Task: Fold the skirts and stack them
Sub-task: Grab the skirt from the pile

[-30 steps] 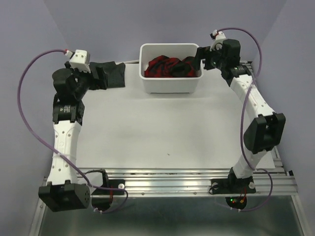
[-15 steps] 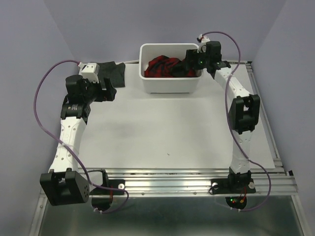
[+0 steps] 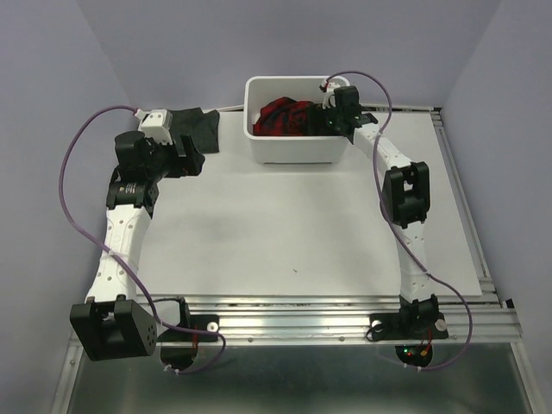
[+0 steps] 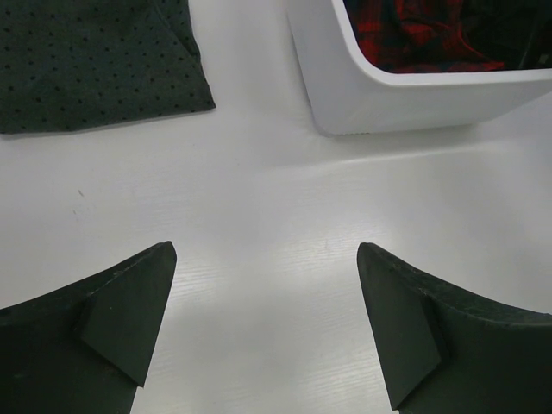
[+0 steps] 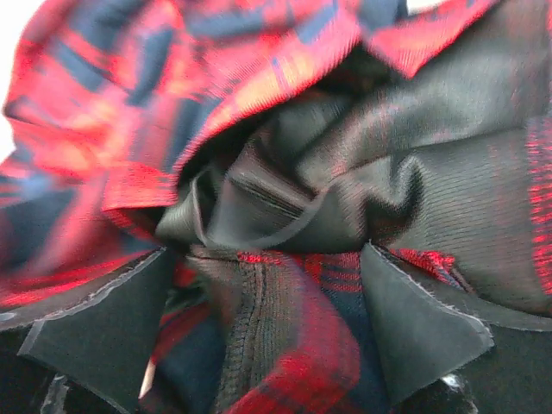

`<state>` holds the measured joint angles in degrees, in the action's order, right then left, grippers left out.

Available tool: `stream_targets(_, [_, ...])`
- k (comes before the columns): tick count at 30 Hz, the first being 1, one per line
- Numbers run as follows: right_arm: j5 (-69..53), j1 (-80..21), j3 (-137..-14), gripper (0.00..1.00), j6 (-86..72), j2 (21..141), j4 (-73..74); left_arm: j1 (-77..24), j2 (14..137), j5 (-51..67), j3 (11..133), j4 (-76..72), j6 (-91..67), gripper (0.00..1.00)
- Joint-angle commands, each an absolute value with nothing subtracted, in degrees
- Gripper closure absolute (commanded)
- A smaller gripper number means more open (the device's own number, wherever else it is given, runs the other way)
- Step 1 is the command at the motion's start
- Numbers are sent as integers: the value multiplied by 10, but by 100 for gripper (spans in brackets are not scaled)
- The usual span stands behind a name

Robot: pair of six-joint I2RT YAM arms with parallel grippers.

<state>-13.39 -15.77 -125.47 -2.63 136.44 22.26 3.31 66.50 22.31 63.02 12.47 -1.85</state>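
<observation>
Wide-open jaws on both left gripper (image 4: 266, 252) and right gripper (image 5: 266, 252).

Left side: left fingers (image 4: 129, 319) spread high over bare table (image 4: 259, 190), nothing between them, nothing touched. Aimed at strip of table between grey skirt (image 4: 95, 60) and tub (image 4: 388, 95). Arm bent at elbow, wrist above near edge of grey skirt in top view.

Location of grey skirt: far left of table, laid flat, edges straight, fine dotted texture plain in left wrist view. Just beside tub, not touching it. Left end partly hidden by left wrist in top view.

Location of tub: far middle of table, upright, white. Inside, plaid skirt (image 3: 278, 117), red and dark navy, crumpled in a heap, showing in left and middle of tub in top view.

Right side: arm stretched forward from base, right gripper down inside right part of tub. Right fingers (image 5: 414, 332) pushed in among crumpled cloth. Dark lining folds and a red plaid hem bunched in gap between right fingers. Cloth loose there, not clamped. Whether inner faces of right fingers actually touching cloth: cannot tell, close view blurred toward edges.

Right wrist view filled almost wholly by plaid skirt.

Skirts apart, one on table, one in tub; plaid skirt not yet folded, nothing stacked.
</observation>
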Motion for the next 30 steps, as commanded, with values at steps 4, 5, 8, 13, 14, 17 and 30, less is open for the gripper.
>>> stream_targets(4, [-60,-161,-1320,21,-10,1422,246,30,647,228,625,91,-24,1])
stream_targets(5, [-60,-161,-1328,36,-9,1425,245,30,647,228,624,91,-24,1])
stream_targets(8, [-66,-161,-1331,57,-11,1424,233,30,647,229,623,91,-24,1])
stream_targets(13, [-79,-161,-1342,99,-22,1380,176,30,650,236,617,89,-29,1])
stream_targets(14, [-80,-161,-1341,99,-27,1369,161,31,650,241,616,86,-30,1])
stream_targets(17, [-88,-161,-1316,99,-55,1307,62,31,649,246,612,84,-38,1])
stream_targets(30, [7,-161,-1430,99,-127,1239,-333,30,608,250,583,74,-47,1])
